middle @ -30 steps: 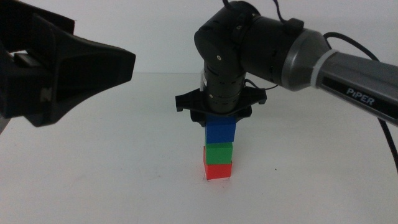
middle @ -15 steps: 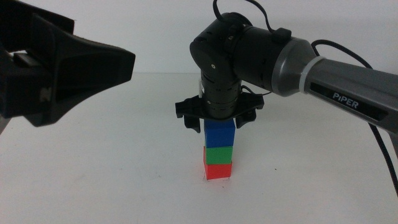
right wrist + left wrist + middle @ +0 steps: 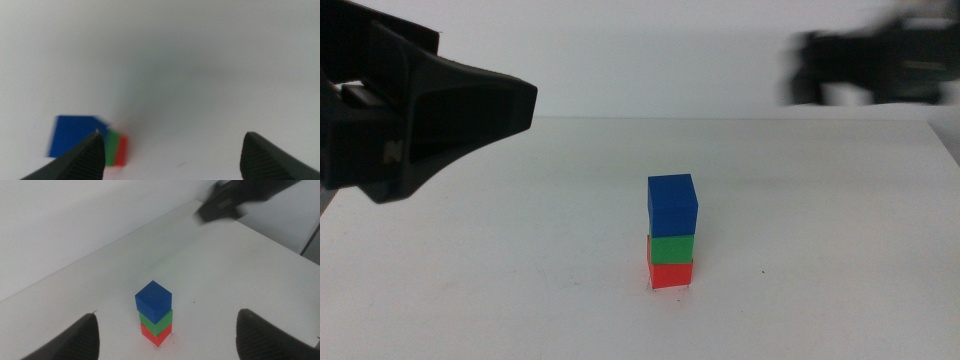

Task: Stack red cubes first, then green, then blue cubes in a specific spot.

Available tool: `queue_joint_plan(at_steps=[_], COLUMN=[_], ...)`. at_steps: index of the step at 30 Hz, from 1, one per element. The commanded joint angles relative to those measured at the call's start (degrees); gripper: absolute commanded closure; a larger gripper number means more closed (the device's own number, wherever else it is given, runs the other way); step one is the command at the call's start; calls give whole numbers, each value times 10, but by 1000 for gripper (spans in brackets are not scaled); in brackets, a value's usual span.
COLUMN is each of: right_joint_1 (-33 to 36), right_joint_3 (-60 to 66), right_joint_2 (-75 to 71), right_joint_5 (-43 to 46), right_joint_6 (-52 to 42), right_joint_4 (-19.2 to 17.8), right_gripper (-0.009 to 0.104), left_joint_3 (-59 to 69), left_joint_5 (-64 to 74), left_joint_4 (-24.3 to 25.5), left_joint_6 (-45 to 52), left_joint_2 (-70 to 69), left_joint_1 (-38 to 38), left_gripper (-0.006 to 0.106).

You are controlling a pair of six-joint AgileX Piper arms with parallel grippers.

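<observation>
While right gripper [image 3: 170,150] gapes empty, blue cubes [image 3: 672,204] top stack, well apart.

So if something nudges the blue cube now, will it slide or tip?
Probably it slides or topples off. The blue cube sits loose atop the green cube, slightly twisted and overhanging it. Its faces look matte, so some grip. The red cube base is narrow, so the whole stack may go.
</observation>
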State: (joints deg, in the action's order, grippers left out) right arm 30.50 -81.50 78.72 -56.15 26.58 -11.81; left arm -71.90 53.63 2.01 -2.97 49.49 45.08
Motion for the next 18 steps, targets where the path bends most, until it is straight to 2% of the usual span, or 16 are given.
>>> queue_joint_plan(at_steps=[1,6,9,18], right_joint_1=[-68,-231,-269,-271], right_joint_3=[95,248,285,287], right_joint_2=[-94,-225,-250,-252], right_joint_5=[88,208,232,229], right_joint_6=[-77,-247,-318,-339], right_joint_4=[38,146,212,221], right_gripper=[2,2,2,2], left_joint_3=[2,2,2,2], left_joint_5=[-8,-8,-8,-8], left_joint_4=[-1,-1,0,0], left_joint_6=[-1,-1,-1,-1], left_joint_2=[-2,-2,-2,-2], left_joint_1=[-2,-2,-2,-2], left_gripper=[7,7,7,7])
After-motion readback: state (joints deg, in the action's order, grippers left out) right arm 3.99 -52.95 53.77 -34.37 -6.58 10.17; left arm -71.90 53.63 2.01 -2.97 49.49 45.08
